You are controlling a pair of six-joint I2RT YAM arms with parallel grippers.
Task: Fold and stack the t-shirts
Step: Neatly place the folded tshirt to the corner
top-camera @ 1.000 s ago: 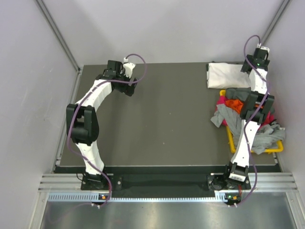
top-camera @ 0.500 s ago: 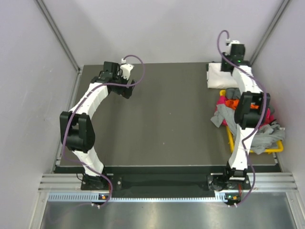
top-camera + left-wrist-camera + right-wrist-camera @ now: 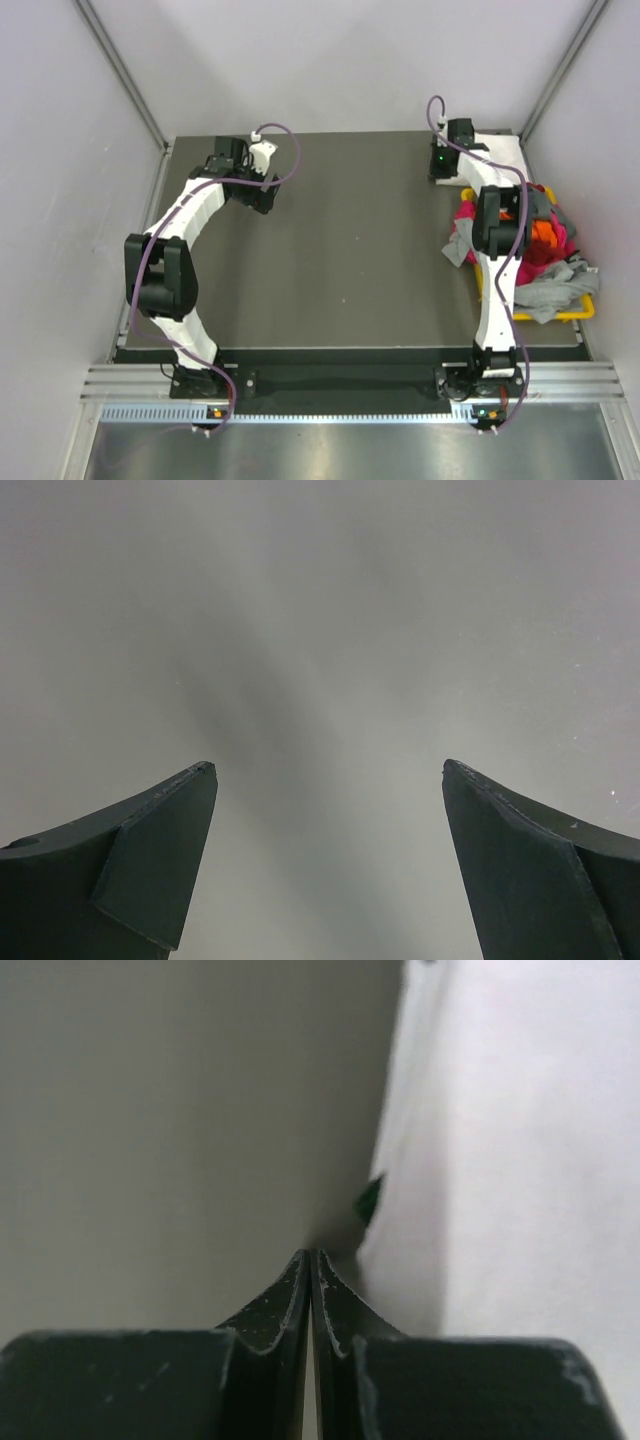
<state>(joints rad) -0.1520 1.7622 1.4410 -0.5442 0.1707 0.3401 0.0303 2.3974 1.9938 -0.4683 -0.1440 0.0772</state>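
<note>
T-shirts (image 3: 548,292) lie in a loose heap in the yellow bin (image 3: 578,314) at the right edge of your overhead view. Grey cloth fills the lower part of the heap, and an orange shirt (image 3: 545,232) and pink-red cloth (image 3: 566,246) sit higher up. Another grey shirt (image 3: 458,246) hangs over the bin's left rim onto the table (image 3: 340,260). One more, the white t-shirt (image 3: 498,150), lies flat and folded in the upper right corner of the table, just above the bin in the frame.

Your right gripper (image 3: 438,170) sits at the left edge of that white t-shirt. In the right wrist view its fingers (image 3: 275,1310) are pressed against each other, with only a hairline between them, closed on themselves and not on cloth. The tips hang low over the dark table, just beside the shirt's edge. White cloth fills the right side of that view, and a small dark green patch (image 3: 368,1198) shows at the edge, a little above and right of the tips. You cannot tell from these views whether the tips touch the cloth.

Your left gripper (image 3: 260,198) is over the upper left part of the table, well apart from every shirt. In the left wrist view its two fingers (image 3: 150,860) are spread wide, one in each lower corner of the frame. Between them lies plain grey table surface crossed by a soft shadow.
</note>
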